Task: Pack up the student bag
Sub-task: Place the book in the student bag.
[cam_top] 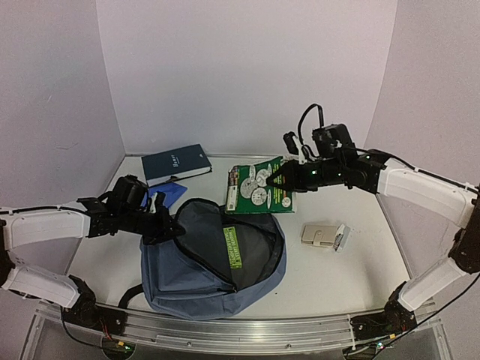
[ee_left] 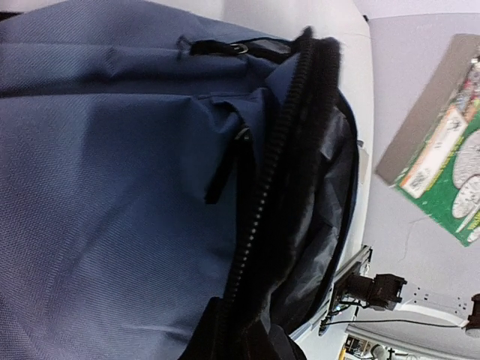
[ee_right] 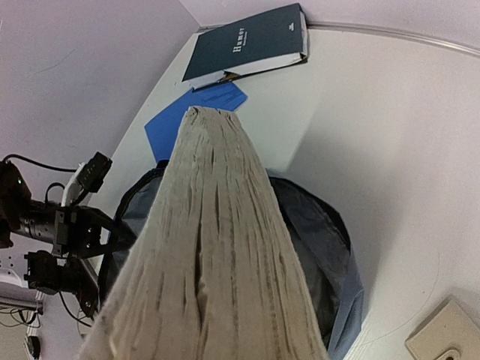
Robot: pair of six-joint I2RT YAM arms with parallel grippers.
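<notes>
The student bag [cam_top: 180, 277], a big slate-blue backpack, lies flat at the near edge, a little left of centre. Its black-zippered main compartment gapes open, showing dark lining and a green label [cam_top: 233, 247].

The student bag [cam_top: 187, 281] gapes open upward, left hand [cam_top: 171, 227] crowding its rim

The left arm [cam_top: 41, 226] and right arm [cam_top: 424, 189] have white shells, black joints and looping black cables [cam_top: 305, 120].
</notes>
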